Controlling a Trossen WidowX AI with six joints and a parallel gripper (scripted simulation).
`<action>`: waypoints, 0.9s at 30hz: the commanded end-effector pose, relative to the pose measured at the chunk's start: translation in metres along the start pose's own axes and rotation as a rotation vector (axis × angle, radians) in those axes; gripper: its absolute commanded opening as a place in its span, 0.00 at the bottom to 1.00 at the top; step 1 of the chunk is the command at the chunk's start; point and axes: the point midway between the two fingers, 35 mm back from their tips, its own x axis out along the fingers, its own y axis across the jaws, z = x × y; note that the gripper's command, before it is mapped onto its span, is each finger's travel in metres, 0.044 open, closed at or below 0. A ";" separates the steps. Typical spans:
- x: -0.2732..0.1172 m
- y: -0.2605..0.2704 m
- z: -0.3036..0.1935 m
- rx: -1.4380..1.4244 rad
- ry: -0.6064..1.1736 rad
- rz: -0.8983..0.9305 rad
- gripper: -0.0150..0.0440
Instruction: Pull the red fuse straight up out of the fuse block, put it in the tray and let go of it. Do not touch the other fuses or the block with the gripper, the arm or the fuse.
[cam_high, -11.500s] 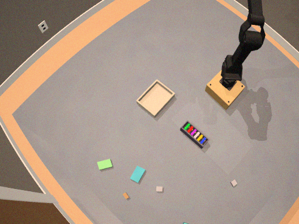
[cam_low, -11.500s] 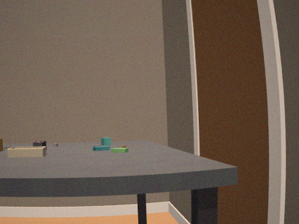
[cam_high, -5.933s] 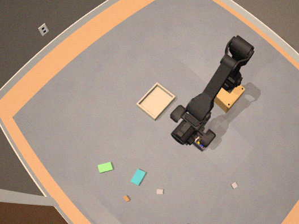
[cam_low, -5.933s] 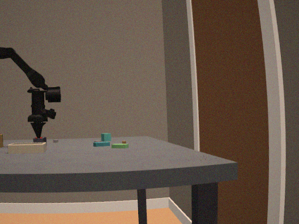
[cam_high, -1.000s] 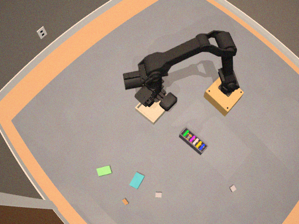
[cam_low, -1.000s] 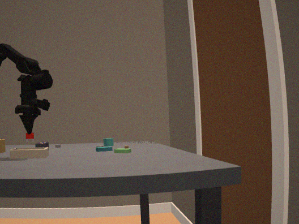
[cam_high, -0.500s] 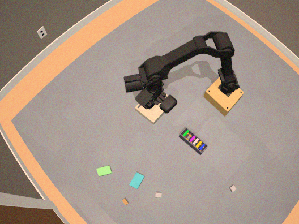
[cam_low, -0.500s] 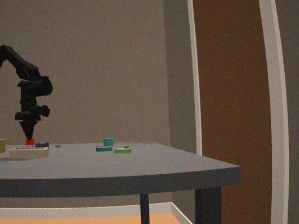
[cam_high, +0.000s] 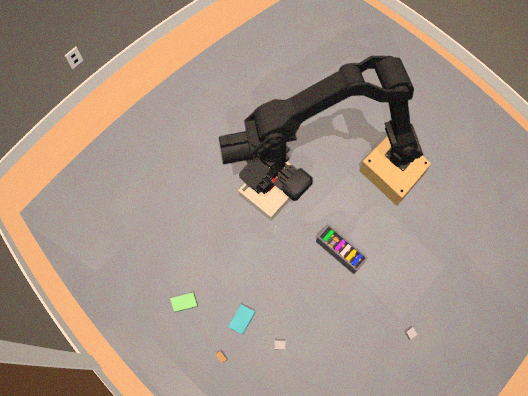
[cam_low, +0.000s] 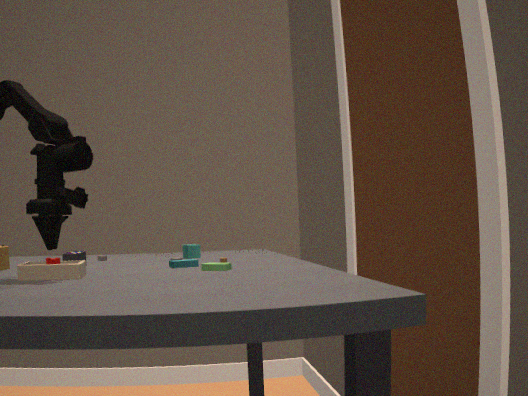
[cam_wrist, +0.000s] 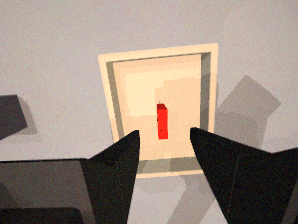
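Looking from the top, the end effector (cam_high: 274, 181) covers most of the tray (cam_high: 265, 201); the red fuse (cam_high: 274, 179) is a sliver. Exterior view crops the arm. Wrist view shows parted, empty fingers above the fuse lying in the tray.

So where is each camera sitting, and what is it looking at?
Top: high up, looking down at the whole table, the arm and its base.
Exterior: off to the side, low, looking across the table; the gripper hangs above the tray.
Wrist: on the gripper, looking down between the open fingers.
All three show the red fuse lying in the tray.
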 end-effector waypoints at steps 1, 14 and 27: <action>-0.001 0.000 0.000 0.000 -0.001 -0.001 0.79; -0.037 0.000 0.000 -0.004 0.006 -0.001 0.81; -0.034 0.000 0.000 0.000 0.007 0.005 0.81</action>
